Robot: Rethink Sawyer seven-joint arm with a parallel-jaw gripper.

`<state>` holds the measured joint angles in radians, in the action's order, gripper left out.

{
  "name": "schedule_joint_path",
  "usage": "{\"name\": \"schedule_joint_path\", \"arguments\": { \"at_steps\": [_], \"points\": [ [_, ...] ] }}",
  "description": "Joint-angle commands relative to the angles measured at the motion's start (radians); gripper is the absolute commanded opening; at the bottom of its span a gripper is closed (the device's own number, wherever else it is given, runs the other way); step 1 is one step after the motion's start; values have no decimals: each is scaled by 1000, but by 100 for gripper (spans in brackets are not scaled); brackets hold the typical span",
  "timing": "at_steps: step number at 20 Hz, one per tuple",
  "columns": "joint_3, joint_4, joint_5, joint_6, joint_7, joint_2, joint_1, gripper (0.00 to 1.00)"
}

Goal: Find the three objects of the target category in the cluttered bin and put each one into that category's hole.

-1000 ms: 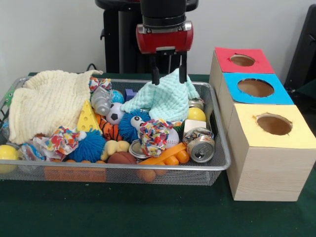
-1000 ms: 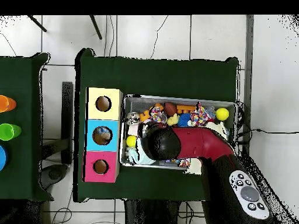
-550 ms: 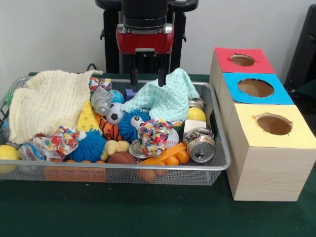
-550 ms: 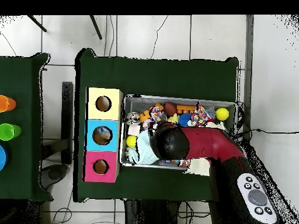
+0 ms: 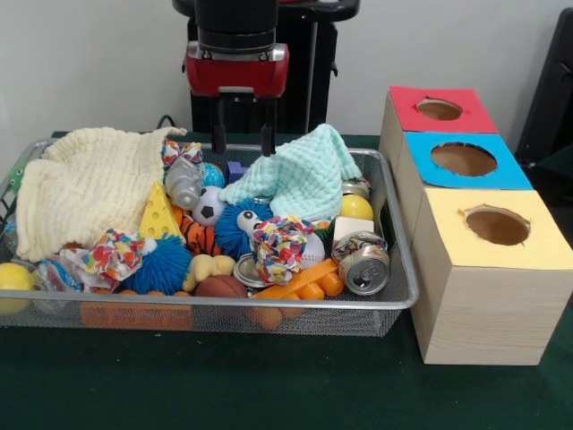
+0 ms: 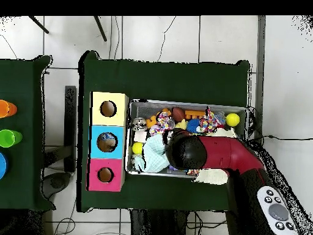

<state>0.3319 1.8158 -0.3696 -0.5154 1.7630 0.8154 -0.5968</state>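
Wire-mesh metal bin, waffle-weave cloth, wood-grain boxes.

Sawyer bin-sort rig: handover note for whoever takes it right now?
Tool: open, empty, hanging above the back of the wire mesh bin, between the cream knitted cloth and the mint green muslin cloth.
Red-topped, blue-topped and yellow-topped wooden hole boxes stand beside the bin.
Done: nothing visibly sorted; the holes' insides are not readable.
Left: find and post all three targets.
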Motion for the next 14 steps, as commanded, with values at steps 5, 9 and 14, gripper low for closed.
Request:
{"name": "schedule_joint_path", "arguments": {
  "at_steps": [5, 9, 14],
  "points": [
    [-16, -14, -64, -82, -60, -27, -39, 100],
    [-11, -31, -72, -85, -80, -39, -55, 100],
    [-7, -47, -79, -97, -98, -39, -70, 100]
  ]
}}
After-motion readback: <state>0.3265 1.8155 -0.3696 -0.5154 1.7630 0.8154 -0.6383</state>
